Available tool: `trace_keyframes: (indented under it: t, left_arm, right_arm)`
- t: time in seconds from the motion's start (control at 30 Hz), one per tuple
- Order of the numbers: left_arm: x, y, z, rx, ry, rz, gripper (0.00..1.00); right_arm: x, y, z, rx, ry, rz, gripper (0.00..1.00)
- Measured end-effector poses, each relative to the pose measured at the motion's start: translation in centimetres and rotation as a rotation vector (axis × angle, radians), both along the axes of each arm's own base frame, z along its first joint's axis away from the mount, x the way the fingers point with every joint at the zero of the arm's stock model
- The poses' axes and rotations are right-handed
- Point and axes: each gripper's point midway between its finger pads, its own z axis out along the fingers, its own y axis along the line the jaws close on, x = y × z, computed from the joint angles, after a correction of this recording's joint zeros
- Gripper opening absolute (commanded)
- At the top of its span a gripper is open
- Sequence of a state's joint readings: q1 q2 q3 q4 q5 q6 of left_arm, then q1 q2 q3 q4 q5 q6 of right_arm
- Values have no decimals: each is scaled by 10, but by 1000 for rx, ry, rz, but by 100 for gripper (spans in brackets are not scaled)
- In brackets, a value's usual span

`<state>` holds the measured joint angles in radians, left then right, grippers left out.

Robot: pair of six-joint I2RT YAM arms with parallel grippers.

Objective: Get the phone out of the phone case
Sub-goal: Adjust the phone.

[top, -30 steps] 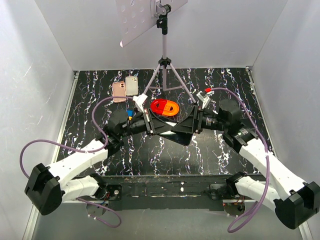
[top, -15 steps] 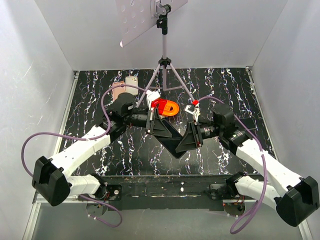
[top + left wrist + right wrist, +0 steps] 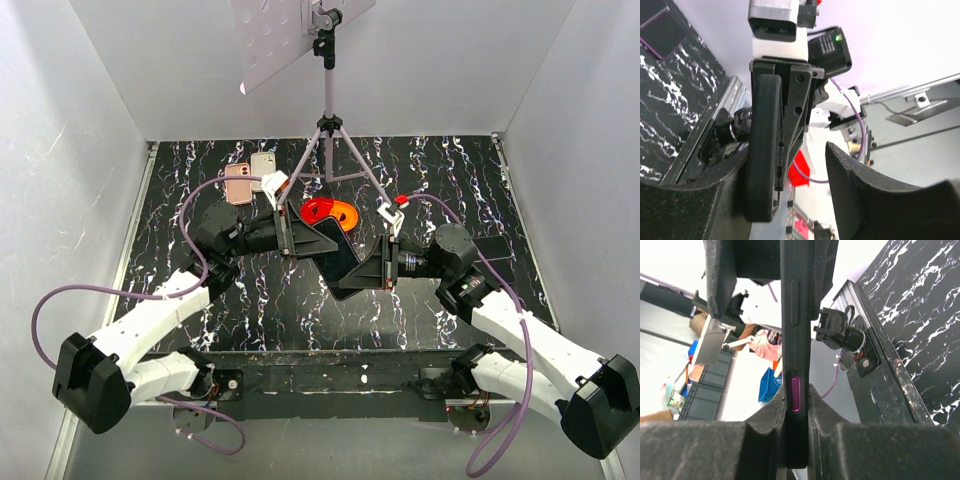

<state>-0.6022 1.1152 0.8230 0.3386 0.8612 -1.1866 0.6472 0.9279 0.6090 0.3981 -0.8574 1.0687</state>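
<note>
**Top view.** A slim rectangular phone case of black matte plastic [image 3: 338, 258] is held tilted above the black, white-veined marbled table [image 3: 450, 170], between the two arms. The right gripper [image 3: 378, 272] is set on its right end and the left gripper [image 3: 298, 236] on its left end. A glossy orange-red oval object [image 3: 332, 213] lies just behind.

**Left wrist view.** The rough black fingers [image 3: 860, 200] are seen standing apart. The case edge lies beside one finger, and a clear gap separates it from the other, so nothing is clamped.

**Right wrist view.** The textured fingers [image 3: 715, 450] are pressed against both faces of the thin case, gripping it. A purple oblong button [image 3: 795, 393] is set in its smooth edge. The phone cannot be distinguished from the case.
</note>
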Motion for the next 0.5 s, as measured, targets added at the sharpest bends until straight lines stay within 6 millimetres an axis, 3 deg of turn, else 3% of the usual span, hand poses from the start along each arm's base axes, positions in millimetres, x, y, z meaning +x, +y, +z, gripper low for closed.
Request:
trace_keyframes:
  t: [0.23,0.3,0.37,0.5]
  left_arm:
    - [15,2,14,-105,50,92,31]
    - [19,1,15,-120,64,107,19]
    - [22,0,15,-127,77,114,1]
    - [29,-2,9,-115,41,114,0]
  right_arm:
    - [9,7,17,59,-6,-69,1]
    - [10,10,20,71,-12,-86,1]
    - [11,12,22,79,-17,-98,1]
    - [11,12,23,65,20,-120,27]
